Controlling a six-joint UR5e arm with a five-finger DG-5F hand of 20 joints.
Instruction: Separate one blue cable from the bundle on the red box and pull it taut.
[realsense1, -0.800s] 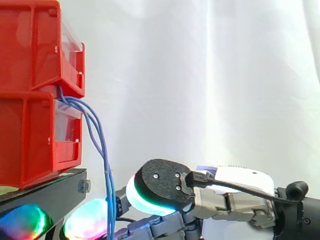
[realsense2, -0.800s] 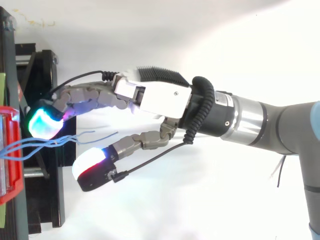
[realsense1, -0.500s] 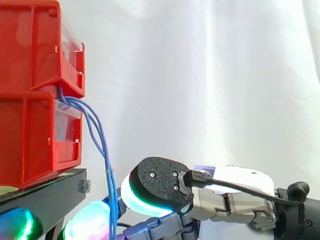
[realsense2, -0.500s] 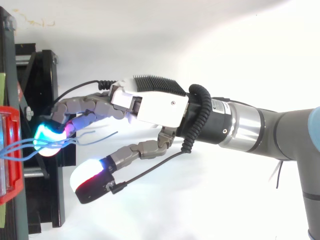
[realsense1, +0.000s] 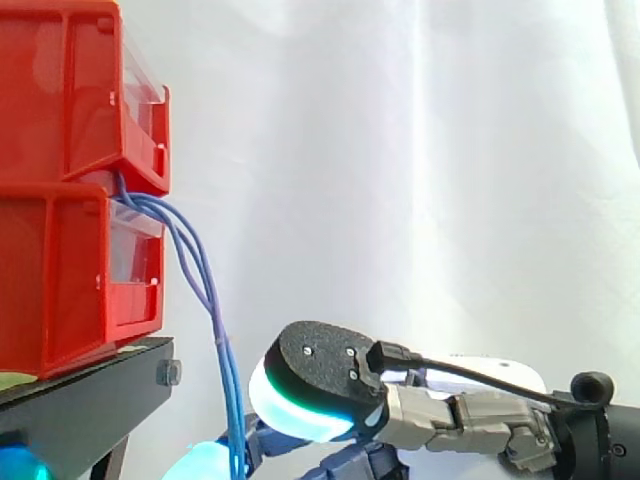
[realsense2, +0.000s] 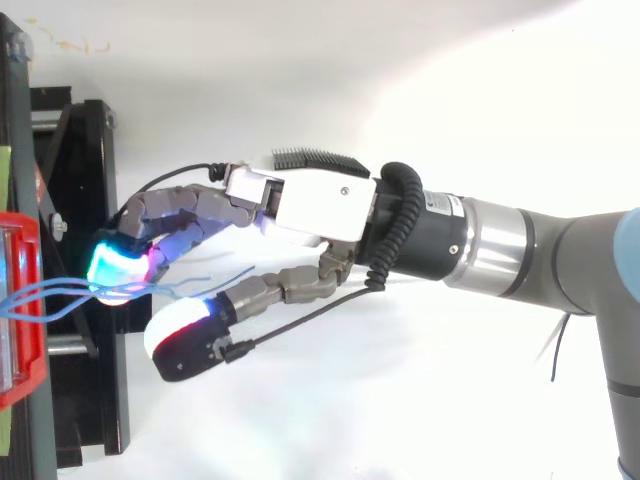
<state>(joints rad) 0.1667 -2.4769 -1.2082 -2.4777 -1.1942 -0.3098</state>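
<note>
At the left edge of the top view we see the blue cables (realsense2: 45, 296) trail rightward from the red box (realsense2: 20, 350) into the hand (realsense2: 310, 205), which reaches in from the right; whether it holds one we cannot tell.

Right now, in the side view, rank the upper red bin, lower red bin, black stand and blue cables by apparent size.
Tied: upper red bin and lower red bin, alike, both cropped at the edge.
Then black stand.
Smallest: blue cables.
</note>
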